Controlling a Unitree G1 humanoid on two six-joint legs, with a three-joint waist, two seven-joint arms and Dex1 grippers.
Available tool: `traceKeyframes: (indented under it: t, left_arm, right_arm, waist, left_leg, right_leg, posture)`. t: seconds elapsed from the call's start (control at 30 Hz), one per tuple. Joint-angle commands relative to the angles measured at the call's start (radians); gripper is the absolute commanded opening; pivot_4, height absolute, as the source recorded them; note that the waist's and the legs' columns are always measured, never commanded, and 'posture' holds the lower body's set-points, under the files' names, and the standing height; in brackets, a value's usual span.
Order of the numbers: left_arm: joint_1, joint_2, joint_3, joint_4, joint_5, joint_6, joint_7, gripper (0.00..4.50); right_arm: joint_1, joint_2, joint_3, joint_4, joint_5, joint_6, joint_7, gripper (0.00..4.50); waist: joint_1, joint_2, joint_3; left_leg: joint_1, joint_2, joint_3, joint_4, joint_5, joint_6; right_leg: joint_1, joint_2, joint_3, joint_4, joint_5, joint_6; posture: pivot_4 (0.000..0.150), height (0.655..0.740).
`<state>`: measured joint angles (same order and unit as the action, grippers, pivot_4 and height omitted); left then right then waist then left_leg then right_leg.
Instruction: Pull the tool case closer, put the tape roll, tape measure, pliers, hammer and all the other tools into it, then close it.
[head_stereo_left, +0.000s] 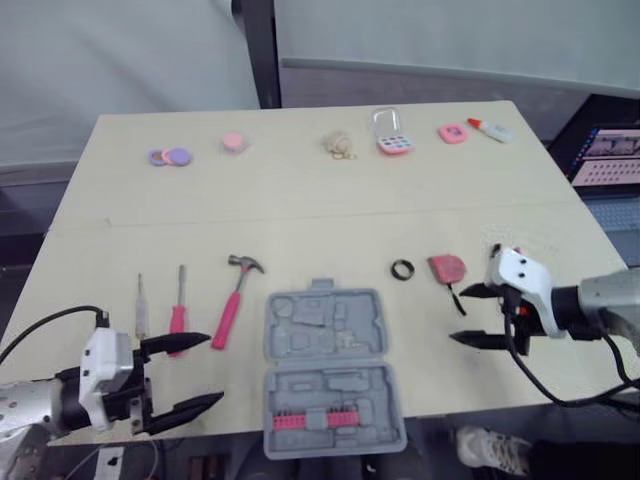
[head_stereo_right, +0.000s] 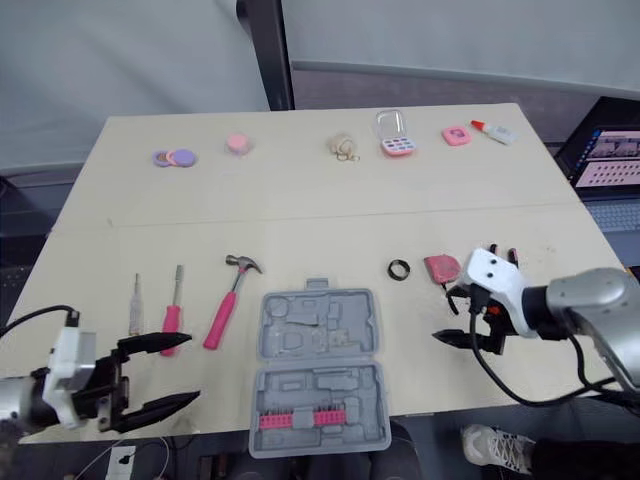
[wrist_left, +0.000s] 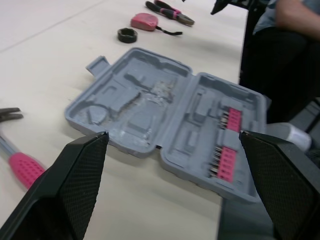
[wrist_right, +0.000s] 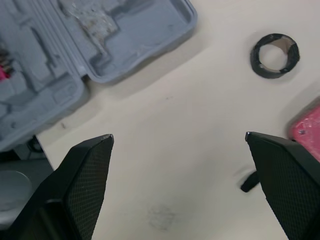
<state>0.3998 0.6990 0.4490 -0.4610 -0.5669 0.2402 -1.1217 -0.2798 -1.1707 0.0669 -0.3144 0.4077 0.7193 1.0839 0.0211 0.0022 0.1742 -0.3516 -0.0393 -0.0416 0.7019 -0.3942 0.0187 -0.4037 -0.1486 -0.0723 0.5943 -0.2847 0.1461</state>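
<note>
Pale table (head_stereo_left: 300, 210) with open tool case (head_stereo_left: 325, 345) fronts grey partition (head_stereo_left: 120, 50).

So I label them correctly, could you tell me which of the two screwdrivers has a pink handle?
The screwdriver beside the pink-handled hammer; the thinner screwdriver left of it has a pale handle.

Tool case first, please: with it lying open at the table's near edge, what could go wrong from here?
1. The tool case already has its near half, with the pink bit row, hanging past the table edge; pulling it closer or loading that half could tip it off.
2. The tape roll lies close beside the tape measure; the open right tool might knock one while taking the other.
</note>
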Motion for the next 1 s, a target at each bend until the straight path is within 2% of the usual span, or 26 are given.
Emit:
traceKeyframes:
  t: [0.03,0.13,0.3,0.5,0.67,1.0]
  left_arm:
    - [0.022,-0.029,-0.011,-0.043,0.017,0.007,0.08,4.5]
    - [0.043,-0.045,-0.044,-0.067,0.065,-0.003,0.131,4.5]
    - [0.102,-0.042,-0.054,-0.091,0.054,0.015,0.137,4.5]
    - [0.087,-0.046,-0.079,-0.083,0.071,-0.001,0.159,4.5]
    - [0.072,-0.046,-0.087,-0.072,0.074,-0.006,0.173,4.5]
    - [0.09,-0.058,-0.102,-0.111,0.096,0.0,0.218,4.5]
  right_arm:
    - [-0.09,0.015,0.104,0.052,-0.097,-0.007,0.019,4.48]
    - [-0.178,0.058,0.184,0.132,-0.165,-0.054,0.041,4.48]
    - [-0.335,0.162,0.315,0.271,-0.307,-0.147,0.067,4.48]
    - [-0.495,0.304,0.415,0.487,-0.437,-0.271,0.102,4.48]
    - [-0.577,0.4,0.447,0.652,-0.499,-0.352,0.135,4.48]
    - [-0.635,0.52,0.451,0.824,-0.582,-0.435,0.171,4.48]
  waist:
    - [-0.002,0.0,0.0]
    - [-0.008,0.0,0.0]
    - [-0.024,0.0,0.0]
    - [-0.024,0.0,0.0]
    - [-0.025,0.0,0.0]
    - [-0.039,0.001,0.0]
  left_leg:
    - [0.0,0.0,0.0,0.0,0.0,0.0]
    - [-0.001,0.0,0.0,-0.001,0.0,0.0]
    - [-0.001,0.0,0.001,-0.001,0.0,-0.001]
    - [-0.002,0.001,0.001,-0.001,-0.001,-0.001]
    - [-0.002,0.001,0.0,-0.001,-0.001,-0.001]
    - [-0.002,0.001,0.0,-0.001,-0.001,-0.002]
  right_leg:
    - [-0.001,0.0,0.0,0.0,0.0,0.0]
    - [-0.003,0.0,-0.001,0.001,0.0,0.0]
    - [-0.003,0.0,-0.002,0.001,0.0,0.0]
    - [-0.004,0.0,-0.003,0.001,0.0,0.0]
    - [-0.004,0.0,-0.004,0.001,0.0,0.0]
    - [-0.005,0.0,-0.005,0.003,0.0,0.0]
  posture:
    - [0.15,0.74]
    - [0.15,0.74]
    - [0.15,0.74]
    - [0.15,0.74]
    - [0.15,0.74]
    - [0.15,0.74]
